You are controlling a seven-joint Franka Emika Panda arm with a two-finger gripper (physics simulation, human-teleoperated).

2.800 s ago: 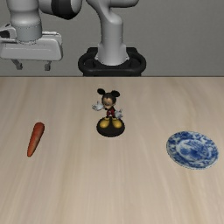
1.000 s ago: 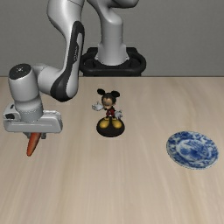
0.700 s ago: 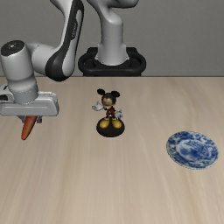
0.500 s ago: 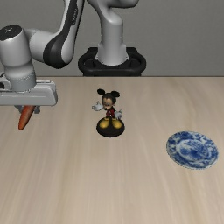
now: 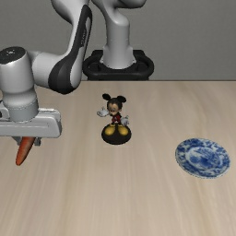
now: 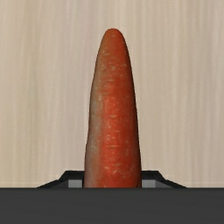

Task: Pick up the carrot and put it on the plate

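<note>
My gripper [image 5: 28, 141] hangs above the table at the exterior view's left, shut on the orange carrot [image 5: 23, 152], whose tip points down and out below the hand. In the wrist view the carrot [image 6: 114, 114] stretches straight away from the fingers, over bare wooden table [image 6: 35, 79]. The blue-and-white plate [image 5: 202, 156] lies flat on the table at the exterior view's right, far from the gripper and with nothing on it.
A Mickey Mouse figure [image 5: 115, 118] stands upright on a black base near the table's middle, between the gripper and the plate. The robot's base [image 5: 118, 64] stands at the far edge of the wooden table [image 5: 120, 198].
The gripper closed on the carrot on the table, lifted it up, and has now come back down a little and forward, still holding it.
</note>
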